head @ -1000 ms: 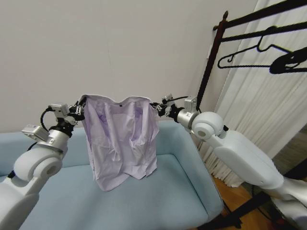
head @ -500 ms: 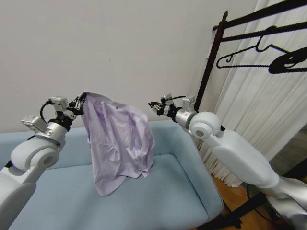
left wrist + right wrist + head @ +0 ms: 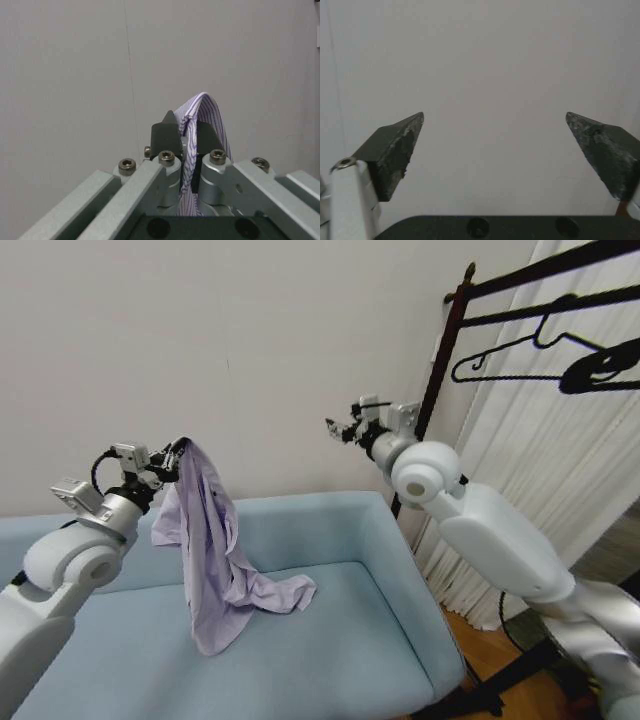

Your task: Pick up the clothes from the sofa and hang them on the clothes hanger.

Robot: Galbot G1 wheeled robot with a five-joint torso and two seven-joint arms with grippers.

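Left gripper (image 3: 172, 458), raised at the left above the sofa: its dark fingers are closed tightly on a fold of the pale lilac, finely striped cotton shirt (image 3: 208, 552), and in the left wrist view the pinched cloth bulges up between the two tips with no gap on either side. The shirt hangs from this single hold as a narrow, crumpled column; its lower part trails to the right and appears to rest on the seat of the light blue upholstered sofa (image 3: 350, 650), though contact cannot be confirmed from the head view. Right gripper (image 3: 337, 429), held higher and well apart from the shirt, near the dark upright post of the clothes rack (image 3: 441, 352): its two black pointed fingers (image 3: 395, 150) stand wide apart, with nothing but plain white wall (image 3: 250, 330) between them, and touch nothing. A black wire clothes hanger (image 3: 520, 348) hangs bare from the rack's lower rail, to the right of the right gripper and in front of the pale pleated curtain (image 3: 540, 470).
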